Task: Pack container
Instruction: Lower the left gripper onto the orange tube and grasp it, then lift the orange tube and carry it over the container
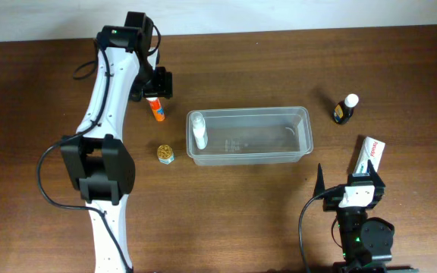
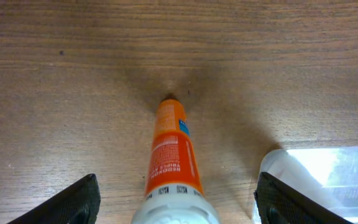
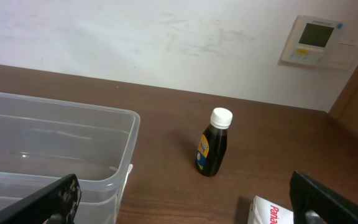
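Note:
The clear plastic container [image 1: 279, 152] sits mid-table with a small white bottle [image 1: 198, 130] lying inside at its left end. Its corner shows in the left wrist view [image 2: 328, 180] and its wall in the right wrist view [image 3: 55, 143]. An orange tube with a white cap [image 1: 155, 110] lies left of the container. My left gripper [image 1: 155, 89] is open above it, fingers wide on either side of the tube [image 2: 173, 155], not touching. My right gripper [image 1: 355, 186] is open and empty at the near right.
A dark brown bottle with a white cap [image 1: 345, 109] [image 3: 213, 149] stands right of the container. A white and red box [image 1: 370, 155] [image 3: 272, 211] lies near my right gripper. A small gold-capped jar [image 1: 165, 154] sits left of the container's front.

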